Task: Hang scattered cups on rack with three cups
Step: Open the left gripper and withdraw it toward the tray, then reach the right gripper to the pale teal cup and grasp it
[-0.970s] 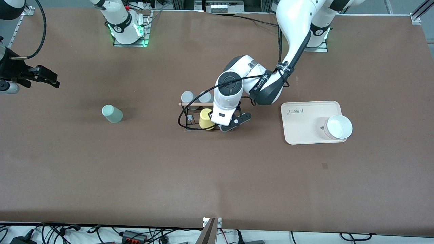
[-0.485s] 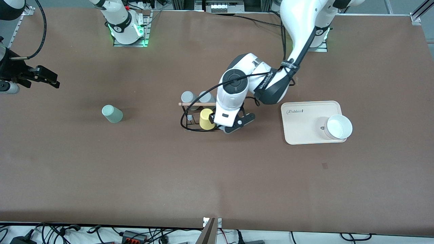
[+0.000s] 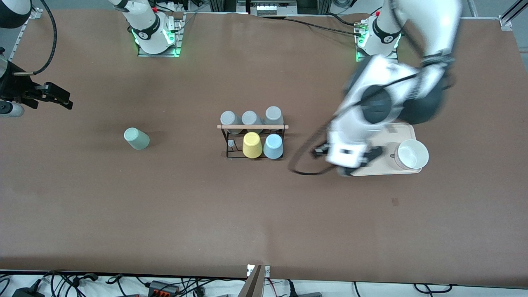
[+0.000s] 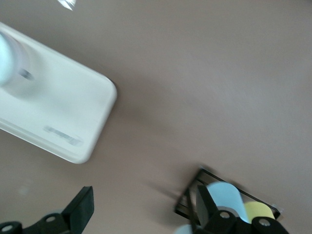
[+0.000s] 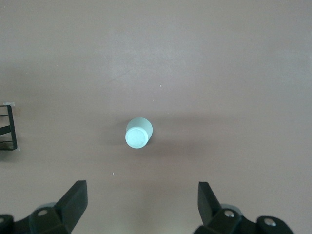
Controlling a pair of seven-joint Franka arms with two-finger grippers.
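We see the left gripper [image 3: 345, 153] hanging over the edge of the cream tray [image 3: 373, 136], fingers spread wide and holding nothing. The rack [image 3: 252, 140] stands on the table off toward the right arm's end from it, with the light blue cup [image 3: 273, 146] on a peg beside the yellow cup [image 3: 252, 144]. Our right gripper [image 5: 141, 207] waits, released and empty, above the mint green cup [image 5: 138, 132], which stands alone on the table.
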